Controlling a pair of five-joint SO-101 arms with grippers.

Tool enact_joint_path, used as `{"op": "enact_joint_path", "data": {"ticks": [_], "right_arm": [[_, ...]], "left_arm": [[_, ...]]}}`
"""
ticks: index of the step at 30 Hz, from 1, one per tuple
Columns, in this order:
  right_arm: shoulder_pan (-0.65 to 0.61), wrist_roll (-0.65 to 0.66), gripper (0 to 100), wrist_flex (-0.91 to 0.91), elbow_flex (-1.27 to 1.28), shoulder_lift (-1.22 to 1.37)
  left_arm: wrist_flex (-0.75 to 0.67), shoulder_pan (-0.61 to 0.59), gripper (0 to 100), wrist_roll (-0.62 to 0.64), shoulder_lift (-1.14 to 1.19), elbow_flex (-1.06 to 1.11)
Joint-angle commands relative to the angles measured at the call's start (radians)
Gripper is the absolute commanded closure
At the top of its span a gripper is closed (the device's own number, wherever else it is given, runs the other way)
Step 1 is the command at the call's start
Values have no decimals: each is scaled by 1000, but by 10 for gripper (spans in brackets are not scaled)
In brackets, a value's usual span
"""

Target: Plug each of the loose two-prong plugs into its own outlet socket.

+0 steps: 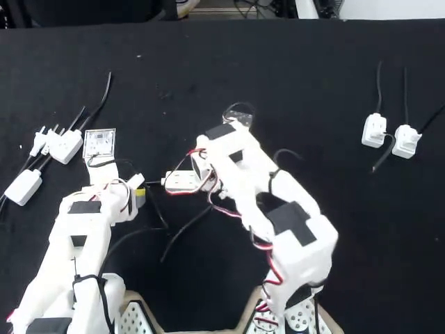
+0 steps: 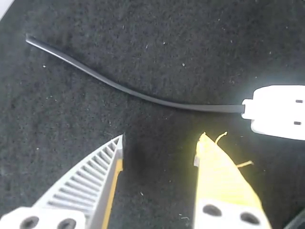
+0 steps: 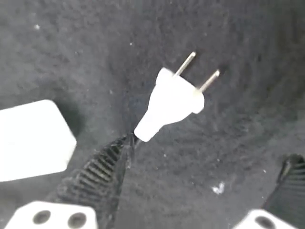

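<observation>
Right gripper's [image 3: 209, 152] ribbed black fingers [image 3: 102, 167] gape beside a smooth white plug [image 3: 174, 102].

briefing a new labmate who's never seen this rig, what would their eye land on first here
A loose white two-prong plug, prongs bare, lies on the black table just ahead of the open right claw. By the open left claw lies a white outlet socket on a black cable.
</observation>
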Motion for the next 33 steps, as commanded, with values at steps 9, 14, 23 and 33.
{"op": "enact_joint_path", "data": {"ticks": [9,14,23,33], "right_arm": [[40,127,779,-15,-105,56],[140,212,917,-12,-130,54],[233,345,983,222,-288,54],[305,414,982,250,-332,65]], "left_arm": [[-17,-10,758,11,-9,-19],[-17,-10,758,11,-9,-19],[-17,-10,758,11,-9,-19],[-17,-10,758,11,-9,-19]]}}
